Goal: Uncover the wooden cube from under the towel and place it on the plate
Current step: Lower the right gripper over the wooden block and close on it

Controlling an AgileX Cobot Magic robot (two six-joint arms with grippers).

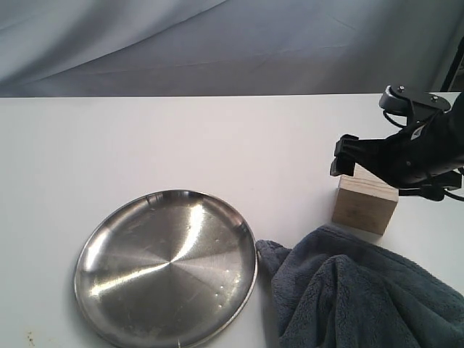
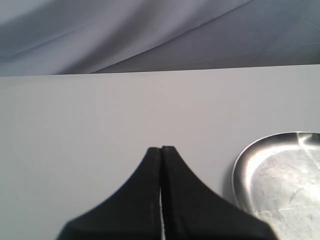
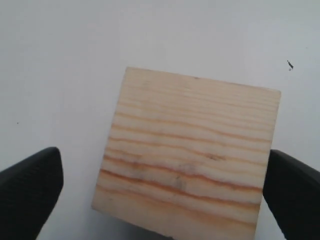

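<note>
The wooden cube (image 1: 365, 205) stands bare on the white table, just behind the crumpled blue-grey towel (image 1: 362, 297). My right gripper (image 1: 360, 168) hovers right over the cube, open. In the right wrist view the cube (image 3: 192, 150) lies between the two black fingers (image 3: 30, 192), with a gap on one side and the other finger close to its edge. The steel plate (image 1: 165, 268) rests empty at the front left. My left gripper (image 2: 161, 150) is shut on nothing above bare table, with the plate (image 2: 280, 175) off to its side.
A grey cloth backdrop (image 1: 217, 43) hangs behind the table's far edge. The towel fills the front right corner, and its hem almost reaches the plate's rim.
</note>
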